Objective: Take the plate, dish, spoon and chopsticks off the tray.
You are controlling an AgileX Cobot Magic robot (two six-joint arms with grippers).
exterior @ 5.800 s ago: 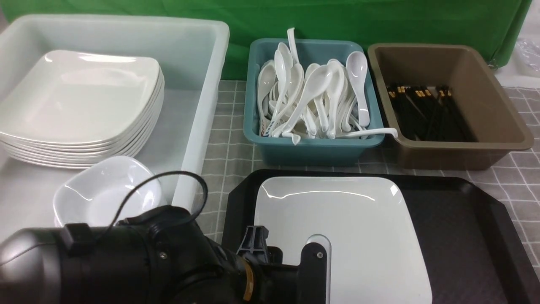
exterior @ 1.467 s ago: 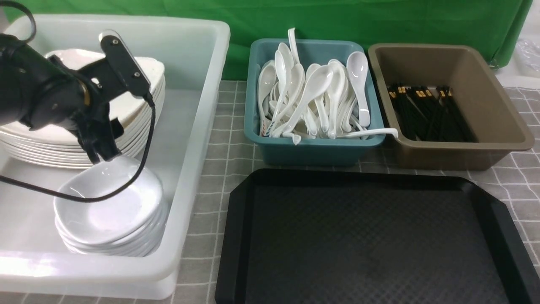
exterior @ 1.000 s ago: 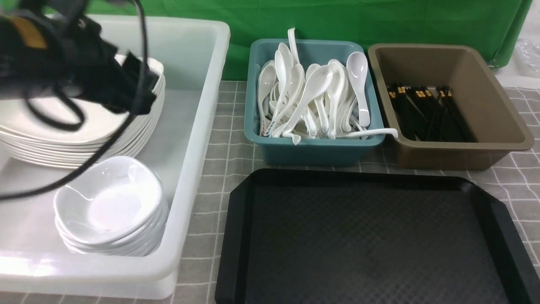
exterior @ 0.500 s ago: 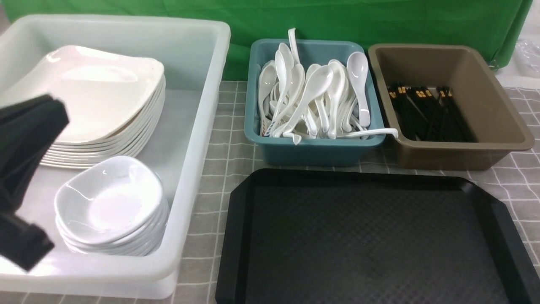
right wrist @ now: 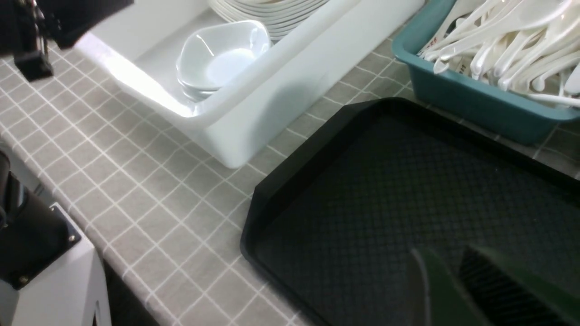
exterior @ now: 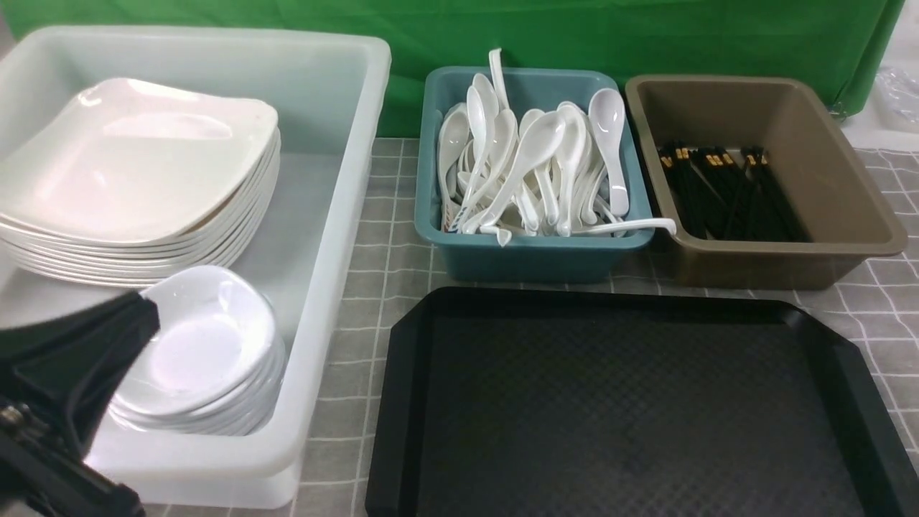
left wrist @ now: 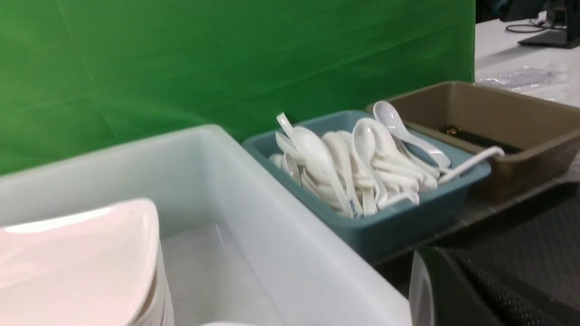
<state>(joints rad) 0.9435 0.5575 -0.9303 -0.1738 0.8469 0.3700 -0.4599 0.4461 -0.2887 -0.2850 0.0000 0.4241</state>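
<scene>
On the grey-checked counter (exterior: 388,266), the big black diamond-textured plastic tray (exterior: 632,409) lies bare
Large white square plate (exterior: 136,169) tops the stack in the white tub (exterior: 323,237); left gripper (exterior: 64,388) closed, holding nothing; right gripper's opening can't be judged
</scene>
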